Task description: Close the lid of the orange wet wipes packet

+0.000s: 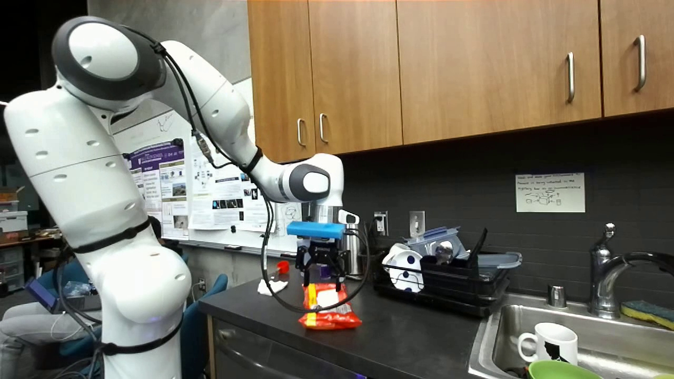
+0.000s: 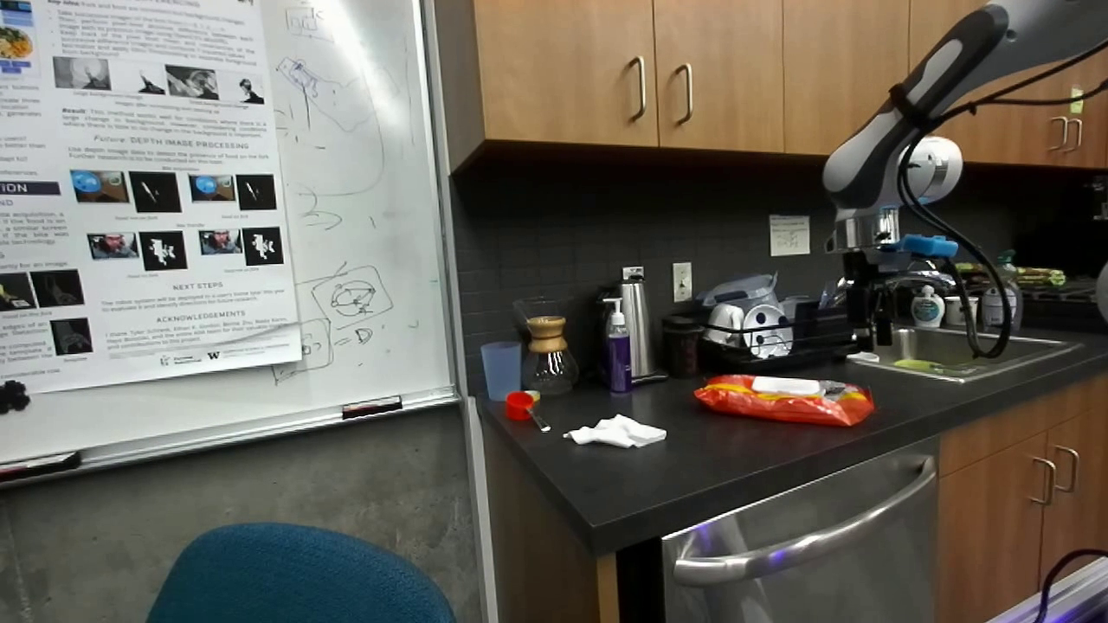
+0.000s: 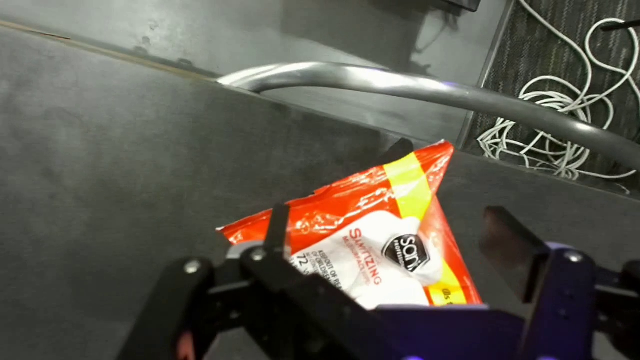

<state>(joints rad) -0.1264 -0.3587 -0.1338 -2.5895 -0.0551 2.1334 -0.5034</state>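
Observation:
The orange wet wipes packet lies flat on the dark counter in both exterior views and in the wrist view. Its lid shows as a whitish patch on top in both exterior views. In the wrist view a bright white area is partly hidden behind the gripper; I cannot tell how far the lid is raised. My gripper points down, above the packet's level and apart from it. In the wrist view its fingers are spread wide with nothing held. It also shows in an exterior view.
A dish rack and a metal sink with a mug stand beside the packet. A crumpled white tissue, a red scoop and a purple bottle are on the counter. A dishwasher handle runs below the front edge.

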